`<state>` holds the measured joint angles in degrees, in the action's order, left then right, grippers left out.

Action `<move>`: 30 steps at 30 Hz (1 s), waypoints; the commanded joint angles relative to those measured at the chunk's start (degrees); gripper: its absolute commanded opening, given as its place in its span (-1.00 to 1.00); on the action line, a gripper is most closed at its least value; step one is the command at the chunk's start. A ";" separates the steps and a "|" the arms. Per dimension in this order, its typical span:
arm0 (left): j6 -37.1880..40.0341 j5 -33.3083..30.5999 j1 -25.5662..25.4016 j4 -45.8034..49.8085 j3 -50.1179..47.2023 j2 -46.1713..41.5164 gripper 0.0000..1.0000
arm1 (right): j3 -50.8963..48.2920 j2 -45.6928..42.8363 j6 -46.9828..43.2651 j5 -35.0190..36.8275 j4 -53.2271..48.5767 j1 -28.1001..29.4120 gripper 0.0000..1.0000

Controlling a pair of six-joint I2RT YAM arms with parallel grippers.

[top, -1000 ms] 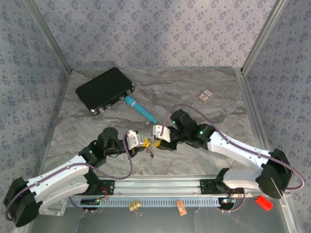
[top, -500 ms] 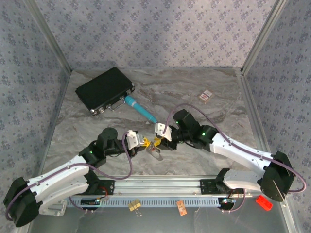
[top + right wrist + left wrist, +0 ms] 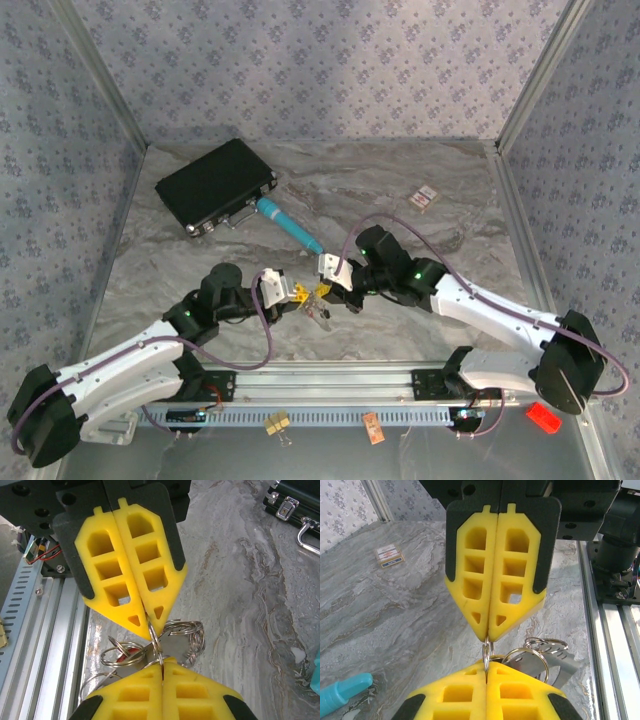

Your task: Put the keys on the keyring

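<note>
Bright, even, diffuse light; sharp frames.
Soft shadows on the marble tabletop [image 3: 400, 200]; small glints on the keyring [image 3: 192, 630].

A teal tool [image 3: 291, 225] lies just beside a black case [image 3: 215, 185].

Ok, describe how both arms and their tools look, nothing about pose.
Left arm and right arm match: white link shells, black joints with small green lights, and a loose purple cable looping along each. The left tool and right tool have yellow pointed fingers with square cut-outs, backed by black plates.
</note>
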<state>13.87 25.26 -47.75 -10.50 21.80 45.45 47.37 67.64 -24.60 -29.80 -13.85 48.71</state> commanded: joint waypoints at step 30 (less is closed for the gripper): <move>-2.35 2.78 -0.21 -11.19 -2.42 1.10 -1.00 | -5.92 -1.49 4.13 -1.73 12.91 0.40 -0.51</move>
<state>12.34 26.15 -47.75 -17.17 19.31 46.63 41.91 65.56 -21.61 -30.04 -2.87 48.66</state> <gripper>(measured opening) 0.045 0.247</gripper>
